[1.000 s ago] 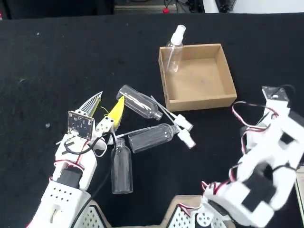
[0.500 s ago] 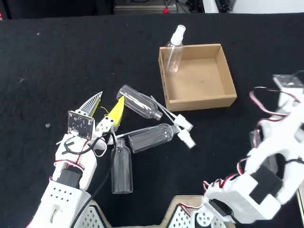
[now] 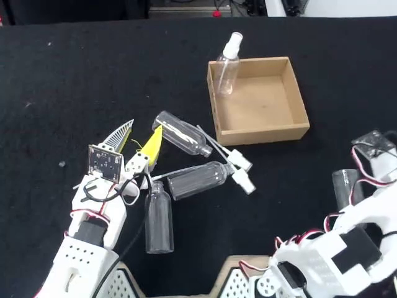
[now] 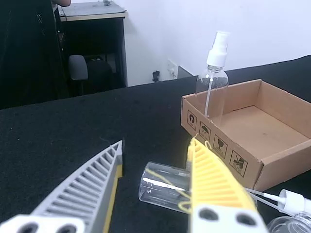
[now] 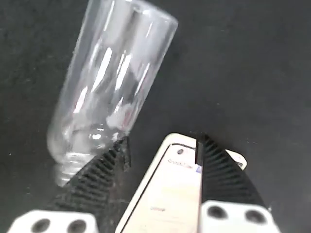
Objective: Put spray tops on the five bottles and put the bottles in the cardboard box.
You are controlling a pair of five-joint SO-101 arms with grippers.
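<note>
Black cloth (image 3: 74, 74) covers the worktop. The left wrist view adds a white wall (image 4: 272, 29) and a dark cabinet (image 4: 92, 43) behind the cardboard box (image 4: 214, 141), where one sprayer-topped bottle (image 4: 212, 82) stands. The left gripper (image 4: 155, 143) has its fingers spread near three lying bottles (image 3: 197, 180). The right gripper (image 5: 163, 141) has its fingers apart beside a fifth bottle (image 5: 112, 82).

The left gripper (image 4: 155, 142) had one grey and one yellow ribbed finger; the right arm (image 3: 322, 267) was white with red-white cables.
</note>
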